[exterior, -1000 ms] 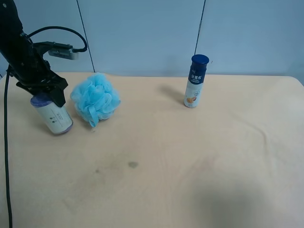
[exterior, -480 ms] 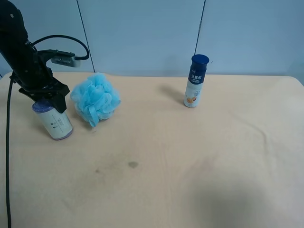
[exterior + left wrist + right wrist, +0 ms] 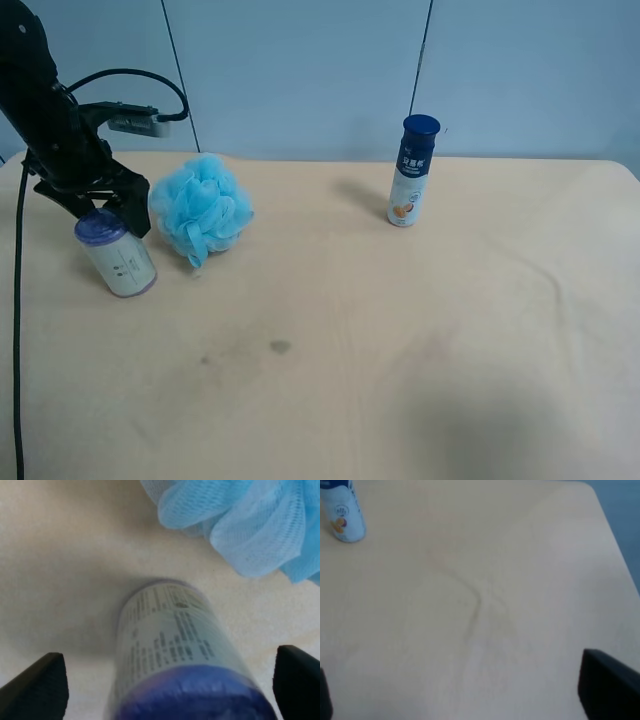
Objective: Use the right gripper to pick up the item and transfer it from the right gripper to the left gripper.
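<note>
Item (image 3: 172, 650) upright on table (image 3: 60, 555), between parted tips of left gripper (image 3: 167, 690), not touching; blue pouf (image 3: 240, 520) near.

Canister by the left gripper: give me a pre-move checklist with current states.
1. Left gripper jaws apart, clear of the canister: ok.
2. Canister standing on the table: ok, though it appears slightly tilted.
3. Canister apart from the bath pouf: ok.
4. Right gripper open, nothing between its jaws: ok.
5. Navy-capped bottle upright, far from the canister: ok.
6. Canister stable enough not to tip: cannot tell.
</note>
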Tool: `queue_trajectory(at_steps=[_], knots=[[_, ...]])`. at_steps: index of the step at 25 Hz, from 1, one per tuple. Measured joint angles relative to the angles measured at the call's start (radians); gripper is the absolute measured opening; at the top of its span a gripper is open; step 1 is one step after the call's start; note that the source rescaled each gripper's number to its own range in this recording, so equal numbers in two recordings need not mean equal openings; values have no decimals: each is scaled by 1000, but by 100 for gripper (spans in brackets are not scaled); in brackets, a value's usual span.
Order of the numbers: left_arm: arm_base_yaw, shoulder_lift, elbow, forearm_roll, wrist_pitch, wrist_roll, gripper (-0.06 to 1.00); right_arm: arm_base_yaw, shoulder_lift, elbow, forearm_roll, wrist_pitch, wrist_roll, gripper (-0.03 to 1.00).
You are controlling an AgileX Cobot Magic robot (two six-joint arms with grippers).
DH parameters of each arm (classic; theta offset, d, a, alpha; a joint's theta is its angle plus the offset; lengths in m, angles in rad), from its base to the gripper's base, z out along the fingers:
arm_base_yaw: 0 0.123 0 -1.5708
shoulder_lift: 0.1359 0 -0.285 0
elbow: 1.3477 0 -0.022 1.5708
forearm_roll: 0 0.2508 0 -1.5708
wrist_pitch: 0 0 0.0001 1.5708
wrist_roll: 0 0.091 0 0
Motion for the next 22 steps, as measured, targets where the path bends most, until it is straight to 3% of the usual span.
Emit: queue_trajectory(at_steps=[15, 22], knots=[[0, -342, 0, -8, 94, -1, 53, 0, 0, 0, 0, 0, 1, 90], [0, -516, 0, -8, 239, -54, 44, 0, 0, 0, 0, 0, 1, 90]])
